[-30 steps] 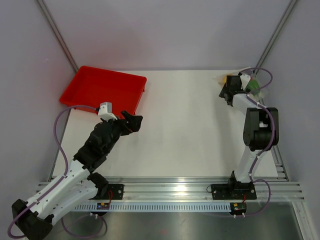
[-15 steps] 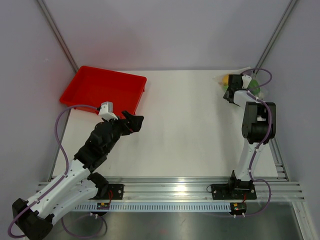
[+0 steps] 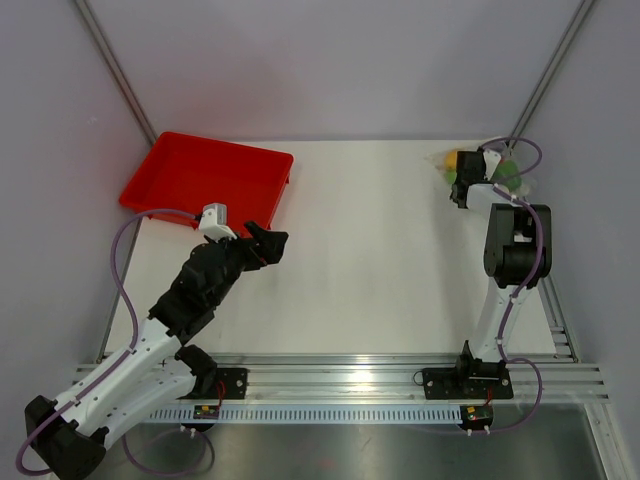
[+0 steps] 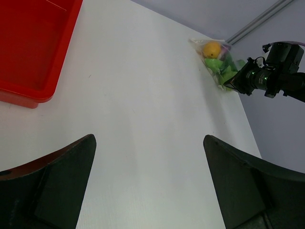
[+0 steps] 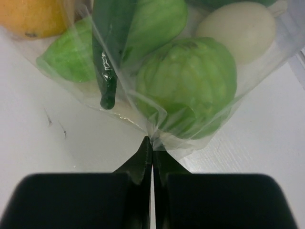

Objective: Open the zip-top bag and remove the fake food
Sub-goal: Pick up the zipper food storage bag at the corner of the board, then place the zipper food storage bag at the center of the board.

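Observation:
The clear zip-top bag [image 5: 157, 102] lies at the table's far right corner, also visible as the bag [image 3: 480, 165] from above and the bag [image 4: 217, 59] in the left wrist view. Inside it sits the fake food: a round yellow piece [image 5: 33, 16], green pieces [image 5: 186, 81], a dark green pod [image 5: 108, 52] and a pale egg-shaped piece [image 5: 238, 28]. My right gripper [image 5: 152, 140] is shut, pinching the bag's near plastic edge between its fingertips. My left gripper [image 4: 147, 162] hangs open over bare table, far from the bag.
A red tray [image 3: 205, 180] sits at the far left, and the tray [image 4: 28, 52] reaches close to my left gripper. The table's right edge [image 3: 555, 300] runs just beside the bag. Metal frame posts [image 3: 550, 75] rise at the back corners.
My right gripper has moved in toward the bag and closed on its edge. The left arm has stayed where it was.

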Motion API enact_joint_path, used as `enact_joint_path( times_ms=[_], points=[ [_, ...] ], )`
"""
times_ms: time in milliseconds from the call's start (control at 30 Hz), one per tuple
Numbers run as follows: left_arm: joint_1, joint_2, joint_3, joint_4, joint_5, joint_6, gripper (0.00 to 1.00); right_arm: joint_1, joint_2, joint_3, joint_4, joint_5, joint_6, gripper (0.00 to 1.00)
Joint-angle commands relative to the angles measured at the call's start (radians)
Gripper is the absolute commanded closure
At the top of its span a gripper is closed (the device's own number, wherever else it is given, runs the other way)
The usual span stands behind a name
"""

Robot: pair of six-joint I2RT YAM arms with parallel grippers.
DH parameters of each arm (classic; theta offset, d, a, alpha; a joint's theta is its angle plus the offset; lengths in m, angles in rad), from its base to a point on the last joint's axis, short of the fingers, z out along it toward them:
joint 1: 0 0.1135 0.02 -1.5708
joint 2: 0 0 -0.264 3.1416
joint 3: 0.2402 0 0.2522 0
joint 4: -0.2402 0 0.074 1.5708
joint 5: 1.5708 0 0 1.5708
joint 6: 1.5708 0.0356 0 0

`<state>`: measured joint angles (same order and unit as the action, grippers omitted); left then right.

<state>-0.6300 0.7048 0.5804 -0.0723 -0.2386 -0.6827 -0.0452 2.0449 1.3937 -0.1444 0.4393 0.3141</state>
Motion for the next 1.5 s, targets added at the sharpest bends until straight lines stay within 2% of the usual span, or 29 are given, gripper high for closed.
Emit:
enact_joint_path(
  times_ms=[0,100,233,267,600,967,1100,1233,1467],
  points=[
    [0.004,-0.002,0.019,0.048,0.015,-0.005,0.01,-0.001,-0.074,-0.039,0.072,-0.11,-0.055,1.0],
    [0.004,-0.007,0.019,0.045,0.012,-0.005,0.01,0.01,-0.11,-0.085,0.123,-0.187,-0.104,1.0],
    [0.004,-0.005,0.019,0.045,0.012,-0.006,0.01,0.039,-0.164,-0.13,0.18,-0.195,-0.142,1.0],
    [0.004,-0.007,0.021,0.043,0.01,-0.006,0.01,0.079,-0.17,-0.134,0.178,-0.195,-0.156,1.0],
    [0.006,-0.011,0.009,0.06,-0.005,0.005,0.01,0.409,-0.181,-0.128,0.166,0.087,-0.282,1.0],
    [0.007,-0.01,0.016,0.048,-0.01,0.005,0.01,0.626,-0.279,-0.189,0.062,0.073,-0.165,1.0],
    [0.007,-0.021,0.009,0.052,-0.018,0.008,0.01,0.703,-0.343,-0.232,-0.004,0.113,-0.106,1.0],
    [0.009,-0.024,0.006,0.057,-0.007,0.008,0.01,0.712,-0.423,-0.352,-0.018,0.144,-0.026,1.0],
    [0.009,-0.011,0.007,0.065,-0.001,0.006,0.01,0.712,-0.545,-0.502,0.046,0.317,0.15,0.96]
  ],
)
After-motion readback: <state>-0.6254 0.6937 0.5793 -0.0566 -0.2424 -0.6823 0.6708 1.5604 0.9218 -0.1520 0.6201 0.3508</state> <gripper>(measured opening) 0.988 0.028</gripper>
